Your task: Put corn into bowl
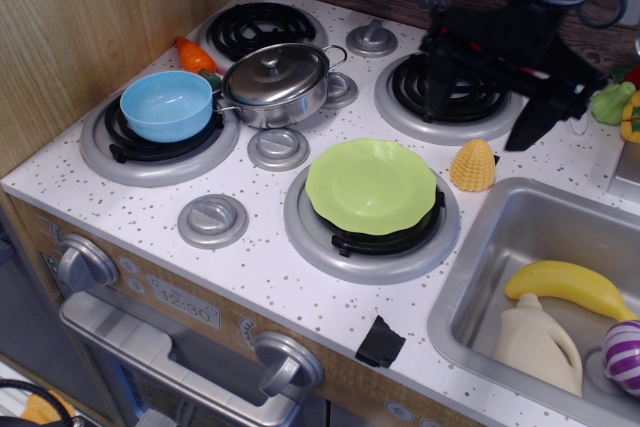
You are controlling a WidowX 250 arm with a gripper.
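The corn (473,165), a stubby yellow cob, stands on the counter between the green dish and the sink. The light-blue bowl (166,104) sits empty on the front left burner. My black gripper (482,112) is open and empty. It hangs over the back right burner, just behind and above the corn. One finger (437,82) is to the corn's upper left and the other (527,127) to its upper right. The gripper does not touch the corn.
A lidded steel pot (277,82) stands beside the bowl. A lime-green dish (371,185) lies on the front right burner. The sink (500,237) holds a banana (568,285) and a white bottle (535,342). A carrot (197,55) lies behind the bowl. A wooden wall rises on the left.
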